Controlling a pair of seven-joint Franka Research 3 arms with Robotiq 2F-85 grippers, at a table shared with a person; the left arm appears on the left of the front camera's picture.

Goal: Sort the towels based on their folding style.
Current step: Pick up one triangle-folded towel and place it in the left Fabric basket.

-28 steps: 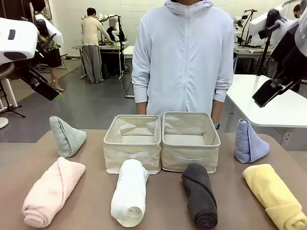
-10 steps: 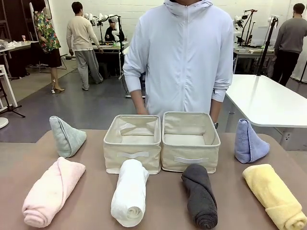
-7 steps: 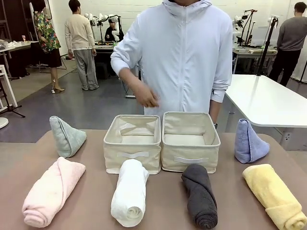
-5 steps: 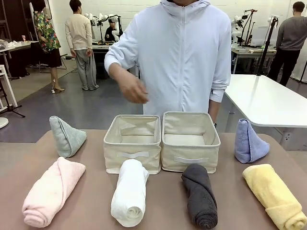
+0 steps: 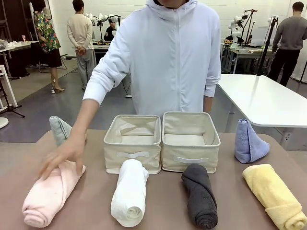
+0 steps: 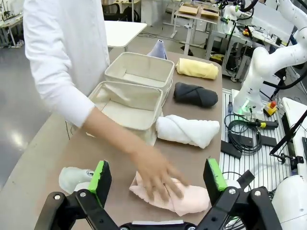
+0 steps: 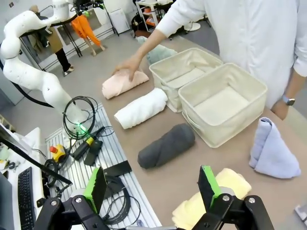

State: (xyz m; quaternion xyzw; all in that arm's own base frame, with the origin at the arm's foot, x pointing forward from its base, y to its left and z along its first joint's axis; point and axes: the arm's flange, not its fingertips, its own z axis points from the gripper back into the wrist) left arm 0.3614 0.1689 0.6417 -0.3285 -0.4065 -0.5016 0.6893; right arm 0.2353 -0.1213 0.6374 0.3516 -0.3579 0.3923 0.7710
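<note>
- The left claw (image 6: 157, 177) hangs above the surface's (image 5: 91, 206) left end, jaws spread wide and holding nothing.
- The right claw (image 7: 152, 187) hangs above the right end, also wide and empty.
- Four rolls lie in a row along the near edge. The pink roll (image 5: 50, 194) is by the near left corner, then come the white roll (image 5: 130, 191) and the grey roll (image 5: 200, 194). The yellow roll (image 5: 273, 194) is by the near right corner.
- Just behind the white and grey rolls, the left basket (image 5: 132, 143) and right basket (image 5: 189, 146) stand side by side at mid-surface. Both are empty.
- The green cone (image 5: 58, 130) stands by the left edge, just behind the pink roll. The blue cone (image 5: 248, 141) stands by the right edge, behind the yellow roll.
- A person stands at the far edge and reaches across. Their hand (image 5: 64, 155) lies flat on the far end of the pink roll.
- By my reading, the sorting has not started. No towel is in a basket, so all six remain to be placed, presumably rolls in one basket and cones in the other. The pink roll looks like the first to go.
</note>
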